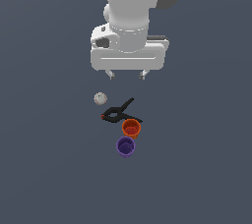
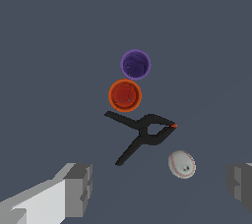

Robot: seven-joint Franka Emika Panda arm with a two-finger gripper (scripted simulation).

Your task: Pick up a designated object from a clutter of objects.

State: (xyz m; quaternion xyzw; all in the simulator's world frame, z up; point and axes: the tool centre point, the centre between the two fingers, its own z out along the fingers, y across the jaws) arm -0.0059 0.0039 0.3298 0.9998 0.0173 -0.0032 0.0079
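While the claw (image 1: 127, 75) hangs in the upper middle of the exterior view with its two short fingertips spread apart and nothing between them, the clutter lies below it on the dark grey counter (image 1: 49, 169). Just below centre of that frame sits the orange cup (image 1: 131, 128), upright with its mouth open upward. Directly beneath it in the frame, touching or nearly so, stands the purple cup (image 1: 126, 146), slightly smaller. A black clamp (image 1: 119, 111) with a red tip lies flat just above the orange cup, one handle reaching the cup's rim. A pale ball (image 1: 100, 98) rests up and to the left of the clamp, apart from it. In the wrist view the orange cup (image 2: 125, 95) sits near centre, between the purple cup (image 2: 135, 64) and the clamp (image 2: 142, 132), with the ball (image 2: 181, 164) and grey fingers (image 2: 78, 188) lower in the frame.
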